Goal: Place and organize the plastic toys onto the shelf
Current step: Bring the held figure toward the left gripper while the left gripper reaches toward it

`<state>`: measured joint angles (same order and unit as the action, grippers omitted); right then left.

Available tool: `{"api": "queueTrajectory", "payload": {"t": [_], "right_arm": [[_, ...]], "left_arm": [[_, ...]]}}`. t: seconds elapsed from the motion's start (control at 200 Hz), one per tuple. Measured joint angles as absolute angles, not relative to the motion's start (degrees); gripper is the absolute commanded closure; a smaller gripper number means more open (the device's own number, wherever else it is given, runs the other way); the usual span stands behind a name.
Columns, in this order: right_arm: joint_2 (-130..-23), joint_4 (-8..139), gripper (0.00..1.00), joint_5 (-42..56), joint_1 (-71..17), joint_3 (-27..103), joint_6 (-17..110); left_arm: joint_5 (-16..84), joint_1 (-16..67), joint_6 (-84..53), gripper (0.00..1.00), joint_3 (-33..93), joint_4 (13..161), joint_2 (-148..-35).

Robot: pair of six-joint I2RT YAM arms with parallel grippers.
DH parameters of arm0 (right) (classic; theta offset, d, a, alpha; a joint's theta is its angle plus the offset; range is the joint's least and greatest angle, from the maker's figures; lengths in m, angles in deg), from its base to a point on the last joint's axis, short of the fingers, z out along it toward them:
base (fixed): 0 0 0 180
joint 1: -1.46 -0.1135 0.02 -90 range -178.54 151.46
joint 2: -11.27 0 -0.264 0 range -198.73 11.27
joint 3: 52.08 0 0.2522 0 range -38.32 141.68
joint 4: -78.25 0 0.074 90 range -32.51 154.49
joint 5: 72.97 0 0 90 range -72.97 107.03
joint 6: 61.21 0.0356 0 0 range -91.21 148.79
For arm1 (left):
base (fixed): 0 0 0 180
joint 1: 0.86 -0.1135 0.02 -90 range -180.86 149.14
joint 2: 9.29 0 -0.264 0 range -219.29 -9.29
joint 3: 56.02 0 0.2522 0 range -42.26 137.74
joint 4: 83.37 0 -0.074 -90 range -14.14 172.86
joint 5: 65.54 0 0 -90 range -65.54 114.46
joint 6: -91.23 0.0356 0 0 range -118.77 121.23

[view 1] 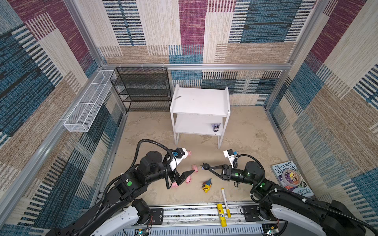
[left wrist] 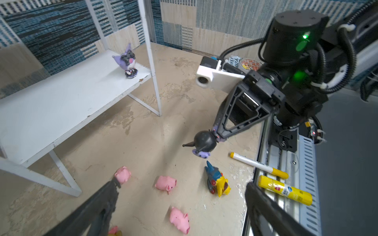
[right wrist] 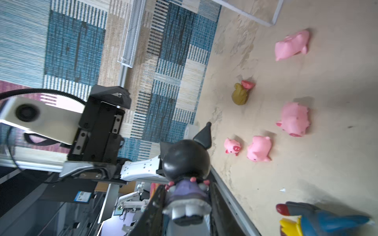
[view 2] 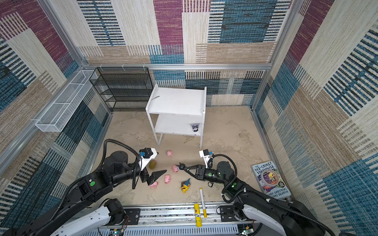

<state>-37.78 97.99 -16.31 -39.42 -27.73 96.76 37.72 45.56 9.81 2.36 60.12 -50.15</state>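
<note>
Gripping the black big-eared figure by its small purple body, apparently clear of the floor, the right pincer leaves the heavy head beyond its tips, so it could twist or slip on the way to the shelf, or knock the twin standing at the lower board's right front corner. Left pincer gapes wide and empty over the pigs lying on the floor near the yellow figure; doll half hidden beside that arm, pad contact hard to make out.
</note>
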Motion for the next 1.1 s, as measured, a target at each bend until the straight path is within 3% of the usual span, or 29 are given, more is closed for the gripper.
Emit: {"api": "queueTrajectory", "payload": {"t": [0.331,0.486,0.671,0.766,0.982,1.102], "right_arm": [[-36.5,103.7,0.71,-29.4,-36.7,-27.1,105.0],[-37.5,106.9,0.71,-32.2,-36.7,-27.0,107.5],[-36.8,107.8,0.71,-33.6,-36.6,-26.7,108.8],[-36.1,107.8,0.71,-34.0,-36.7,-26.7,108.9],[-33.9,107.1,0.71,-33.5,-36.7,-27.4,109.3],[-33.2,106.9,0.69,-33.1,-36.6,-28.3,109.7]], "left_arm": [[47.5,48.0,16.1,0.07,5.8,57.0,-58.5],[46.6,53.7,16.1,0.08,3.3,62.6,-60.4],[42.4,58.0,16.6,0.18,2.4,69.8,-64.3],[41.2,58.7,17.1,0.26,2.4,72.0,-66.1],[40.0,59.0,19.2,0.60,2.5,75.9,-67.8],[41.4,59.1,20.5,0.69,2.7,75.3,-67.8]]}}
